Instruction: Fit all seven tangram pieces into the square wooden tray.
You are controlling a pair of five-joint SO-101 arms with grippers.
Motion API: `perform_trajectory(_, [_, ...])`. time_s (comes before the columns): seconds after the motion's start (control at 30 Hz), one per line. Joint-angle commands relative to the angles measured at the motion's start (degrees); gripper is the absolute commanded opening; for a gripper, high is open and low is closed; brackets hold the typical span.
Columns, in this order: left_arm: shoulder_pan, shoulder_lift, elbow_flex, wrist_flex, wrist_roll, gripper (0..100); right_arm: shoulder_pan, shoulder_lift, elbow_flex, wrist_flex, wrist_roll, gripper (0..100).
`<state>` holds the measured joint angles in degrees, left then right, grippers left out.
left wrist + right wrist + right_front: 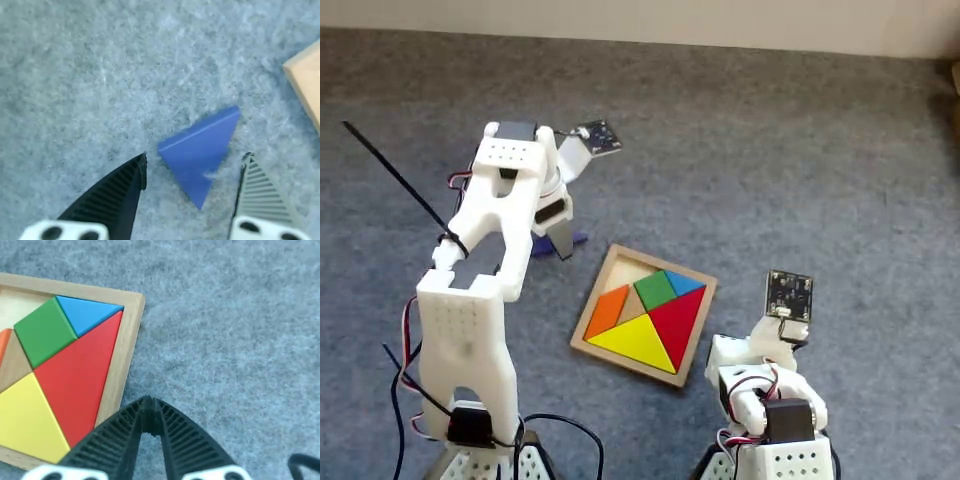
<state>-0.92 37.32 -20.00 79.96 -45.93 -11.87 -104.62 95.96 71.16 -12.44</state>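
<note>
The square wooden tray [692,362] lies mid-table and holds a yellow triangle [635,340], a red triangle [675,315], a green square [655,288], a light blue triangle [686,282], an orange piece [607,308] and a tan triangle [633,303]. A bare wooden patch [625,268] is left at its far corner. A dark blue triangle [200,147] lies flat on the carpet to the left of the tray. My left gripper [195,157] hangs open just over it, one finger on each side. Beside the tray's right edge [127,345], my right gripper [148,405] is shut on nothing.
Grey carpet [800,160] covers the whole table. The tray's corner [305,75] lies close to the dark blue triangle. The right arm [765,400] sits folded at the near right. A black cable tie [395,175] sticks out from the left arm.
</note>
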Motion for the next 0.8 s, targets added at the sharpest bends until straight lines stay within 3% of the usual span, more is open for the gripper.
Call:
perform_trajectory(0.0, [1.45,-0.57,1.80,-4.22,-0.62,28,-0.48,-1.19,8.75,0.48,-0.53,0.6])
perform_trajectory(0.57, [3.74,-0.57,5.76,-7.74,-0.70,28,-0.40,-1.19,8.75,0.48,-0.53,0.6])
perform_trajectory(0.77, [4.35,-0.57,6.20,-7.74,-0.70,19,-0.40,-1.19,8.75,0.48,-0.53,0.6])
